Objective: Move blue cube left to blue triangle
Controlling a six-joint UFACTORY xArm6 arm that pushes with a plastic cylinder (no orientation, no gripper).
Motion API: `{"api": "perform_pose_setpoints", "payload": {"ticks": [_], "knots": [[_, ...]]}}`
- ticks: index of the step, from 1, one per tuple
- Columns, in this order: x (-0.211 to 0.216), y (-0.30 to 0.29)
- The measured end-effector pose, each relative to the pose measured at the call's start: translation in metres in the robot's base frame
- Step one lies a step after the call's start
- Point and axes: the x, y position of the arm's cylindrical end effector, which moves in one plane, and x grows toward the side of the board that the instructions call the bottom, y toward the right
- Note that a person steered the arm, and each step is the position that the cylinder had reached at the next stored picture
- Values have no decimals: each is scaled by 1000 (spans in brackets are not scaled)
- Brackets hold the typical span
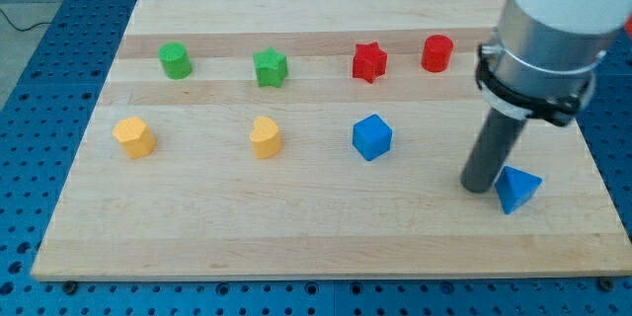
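While my tip (479,187) rests just beside the blue triangle (517,190) near the desk's (316,247) right edge, the blue cube (372,137) sits mid-desk; no pincer shows, only a rod; the cube looks light, hard and slidy; push its flat side.
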Motion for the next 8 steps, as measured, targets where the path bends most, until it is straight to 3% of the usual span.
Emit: {"api": "perform_pose_setpoints", "payload": {"ticks": [2,4,5,6,7,8], "knots": [[-10,23],[17,37],[-18,35],[-80,27],[-114,-25],[-113,-108]]}}
